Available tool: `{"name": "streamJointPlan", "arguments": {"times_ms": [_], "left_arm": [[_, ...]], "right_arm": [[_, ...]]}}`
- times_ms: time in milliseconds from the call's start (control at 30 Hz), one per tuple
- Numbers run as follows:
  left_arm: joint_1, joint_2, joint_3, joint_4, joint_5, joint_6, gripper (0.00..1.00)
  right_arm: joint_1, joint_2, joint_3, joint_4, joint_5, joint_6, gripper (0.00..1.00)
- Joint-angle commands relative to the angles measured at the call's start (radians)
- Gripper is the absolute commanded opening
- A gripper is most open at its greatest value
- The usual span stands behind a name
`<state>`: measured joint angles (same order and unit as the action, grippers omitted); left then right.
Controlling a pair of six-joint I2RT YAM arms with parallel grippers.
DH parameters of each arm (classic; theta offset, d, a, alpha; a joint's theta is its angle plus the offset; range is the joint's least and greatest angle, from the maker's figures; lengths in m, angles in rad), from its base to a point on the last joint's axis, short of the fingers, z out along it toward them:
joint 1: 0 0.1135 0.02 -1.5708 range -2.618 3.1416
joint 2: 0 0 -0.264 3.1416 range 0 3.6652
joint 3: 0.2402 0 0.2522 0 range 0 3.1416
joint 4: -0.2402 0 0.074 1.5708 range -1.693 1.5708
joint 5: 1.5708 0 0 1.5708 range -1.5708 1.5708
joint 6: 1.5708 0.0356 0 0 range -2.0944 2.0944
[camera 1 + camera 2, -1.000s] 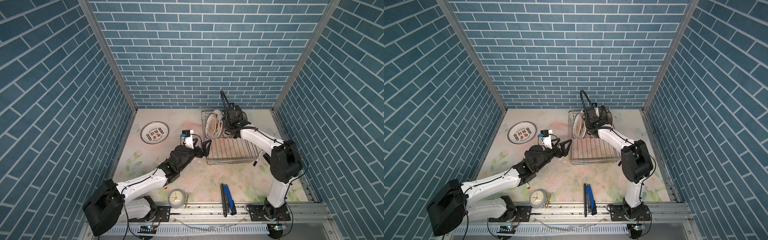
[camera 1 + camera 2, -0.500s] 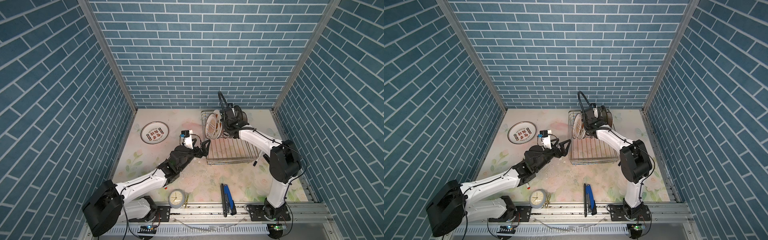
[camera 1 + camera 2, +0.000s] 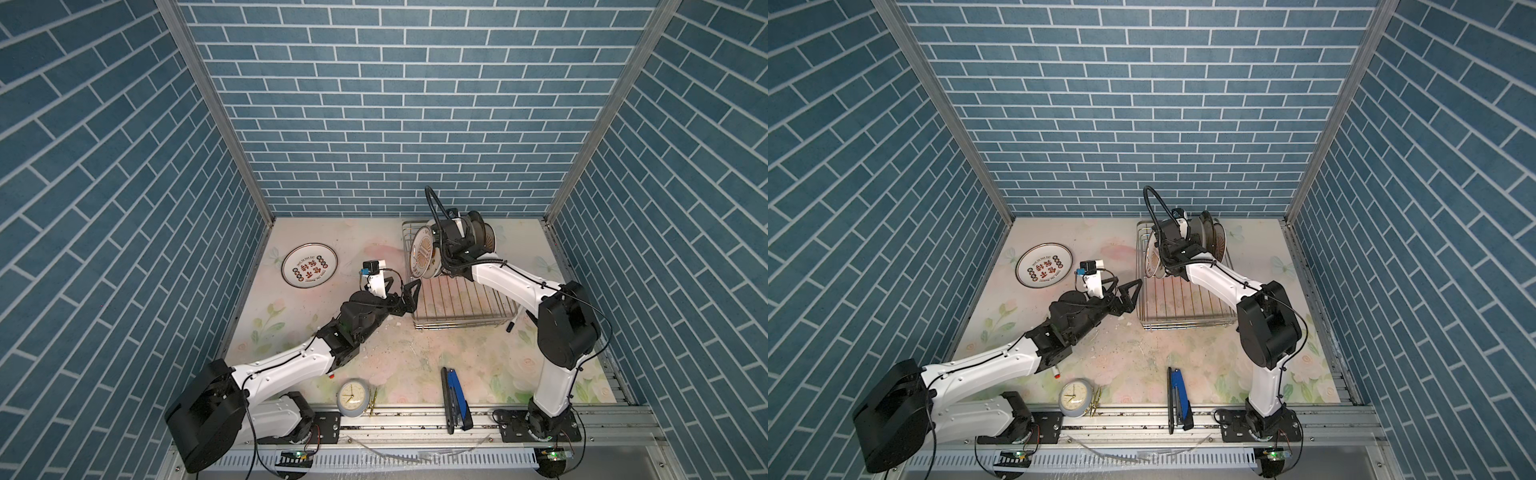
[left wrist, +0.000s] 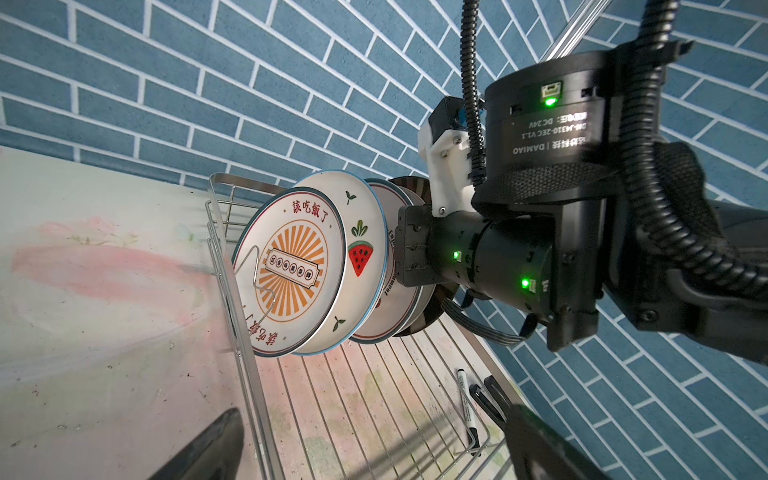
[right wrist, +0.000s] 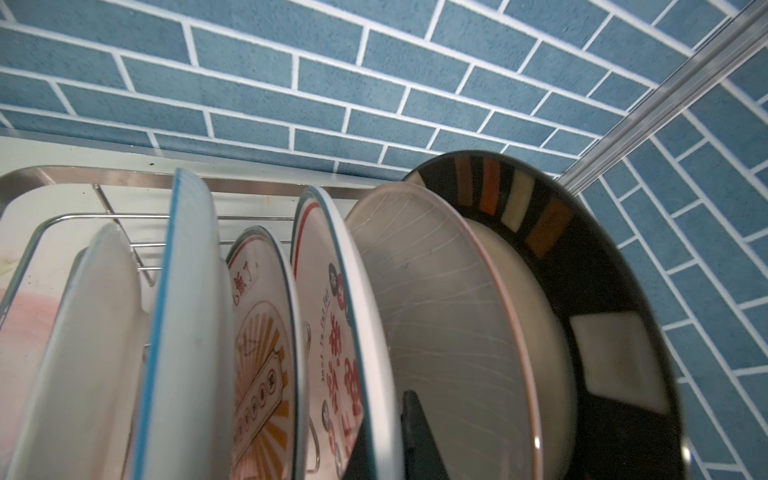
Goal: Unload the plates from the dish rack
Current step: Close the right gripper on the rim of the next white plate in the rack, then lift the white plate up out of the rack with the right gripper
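The plates (image 4: pixel 291 266) stood on edge in a row at the far end of the dish rack (image 3: pixel 461 307). 1 loose plate (image 3: pixel 309 271) lay flat on the table (image 3: pixel 415 365), well to the rack's left. The right gripper (image 5: pixel 386 449) was clamped on the rim of the red-lettered plate (image 5: pixel 332 332). The left gripper (image 3: pixel 402 289) hung spread wide just beside the rack's left wall.

Two overhead views; wrist cameras near dish rack (image 4: pixel 353 395).
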<state>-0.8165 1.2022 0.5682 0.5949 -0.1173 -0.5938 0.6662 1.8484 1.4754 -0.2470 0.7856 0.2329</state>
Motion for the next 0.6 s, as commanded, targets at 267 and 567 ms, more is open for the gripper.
{"name": "streamJointPlan", "arguments": {"times_ms": [267, 567], "left_arm": [[-0.004, -0.040, -0.024, 0.012, -0.012, -0.002, 1.00], [-0.004, -0.041, -0.043, 0.036, -0.020, -0.016, 1.00]], "right_arm": [[0.029, -0.142, -0.008, 0.051, 0.093, -0.055, 0.01], [0.080, -0.221, -0.034, 0.037, 0.165, -0.102, 0.01]]}}
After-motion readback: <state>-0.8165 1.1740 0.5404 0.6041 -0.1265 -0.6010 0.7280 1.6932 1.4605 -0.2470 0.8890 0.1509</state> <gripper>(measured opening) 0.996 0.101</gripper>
